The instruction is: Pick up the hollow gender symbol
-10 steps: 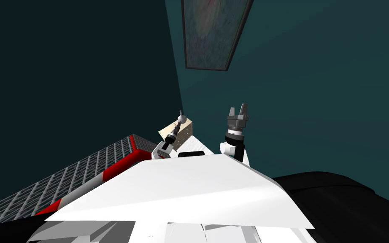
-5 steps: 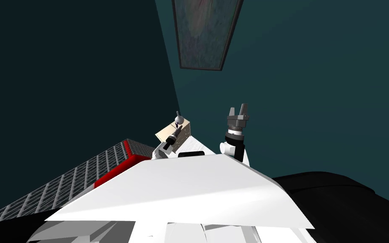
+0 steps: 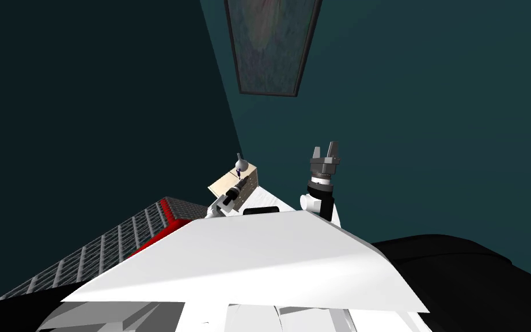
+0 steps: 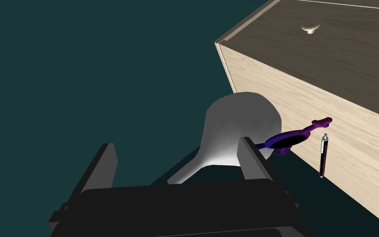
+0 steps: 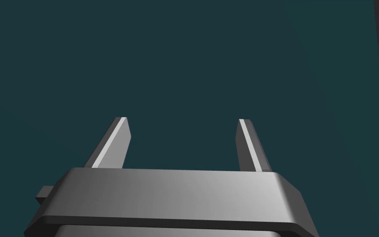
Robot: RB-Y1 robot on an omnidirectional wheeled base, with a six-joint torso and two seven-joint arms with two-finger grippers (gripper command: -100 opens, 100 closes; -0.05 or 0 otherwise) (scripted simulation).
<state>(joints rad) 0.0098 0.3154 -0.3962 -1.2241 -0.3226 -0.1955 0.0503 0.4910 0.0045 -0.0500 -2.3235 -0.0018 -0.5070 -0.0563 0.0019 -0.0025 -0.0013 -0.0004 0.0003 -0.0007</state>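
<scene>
Your left pincer [image 4: 175,143] blocks a fair bit here. One finger [image 4: 252,160] covers the near end of the hollow gender symbol [image 4: 308,130], so you can't tell whether the two touch. Where the ring meets the pale bulb-shaped thing [image 4: 238,119], the ring lies in front. That thing's narrow end vanishes behind the pincer's dark body. The light wood worktop [image 4: 266,82] runs off the picture's edge, and so does the dark front with its knob [image 4: 311,29]. The pen [image 4: 323,156] has markings too small to read. From the head camera the symbol [image 3: 239,171] is a mere purple speck, shape unreadable, and the wall frame [image 3: 267,52] is cropped by the edge.
</scene>
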